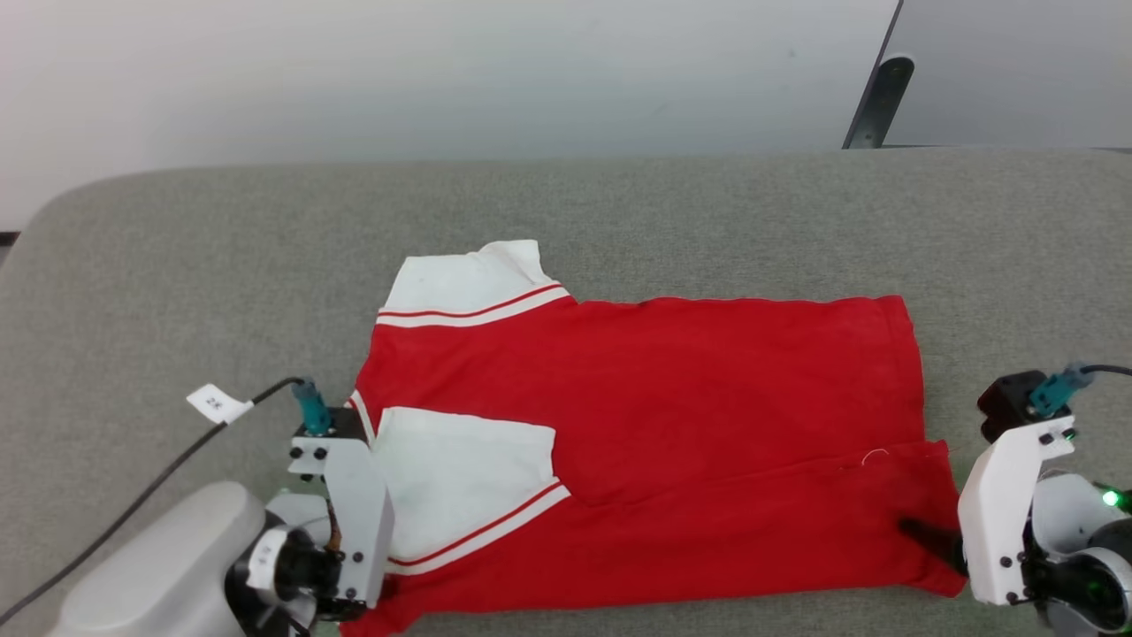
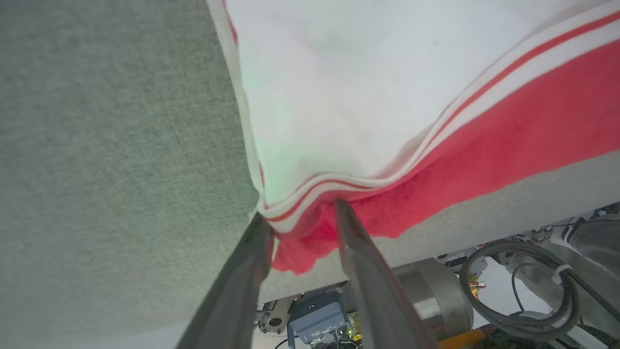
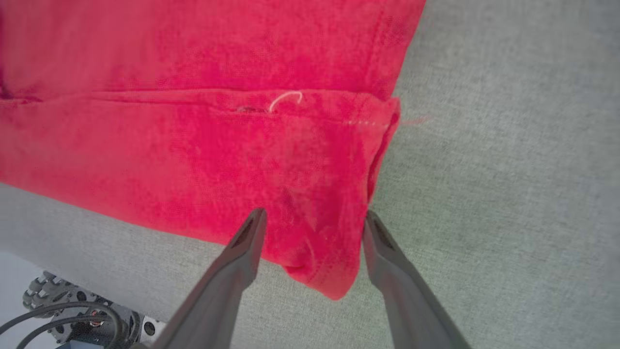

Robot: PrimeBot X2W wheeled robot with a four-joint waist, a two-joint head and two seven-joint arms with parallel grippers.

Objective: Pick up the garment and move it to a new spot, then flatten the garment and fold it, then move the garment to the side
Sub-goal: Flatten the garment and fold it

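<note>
Cloth comes first: the garment (image 1: 707, 398), a red jersey with white sleeves, lies flat and sideways on the grey fabric-topped desk (image 1: 177, 265), shoulders toward our left and hem toward our right. Its near long side is turned over onto the body, so a red band runs along the near edge. The near sleeve (image 1: 460, 478) lies on top of the red with its striped trim showing. The far sleeve (image 1: 469, 283) sticks out flat beyond the far edge. The garment's near edge lies close to the desk's near rim.

Our left hand (image 2: 298, 215) is at the near shoulder corner. Its fingers are part-way apart with bunched trim and red cloth sitting between them, and we see no pinch. Our right hand (image 3: 312, 215) is at the near hem corner, fingers spread wide to either side of the cloth and holding nothing. A loose white thread (image 3: 286, 99) curls on the fold line just beyond.

We judge that folding is in hand, with the first lengthwise fold laid and both hands free of it. The next move, as we read it, calls for drawing both hands clear without dragging the corners. They would then reach for the far sleeve and far hem corner, pinch each and bring that side over evenly. A snagged corner could undo the fold.
</note>
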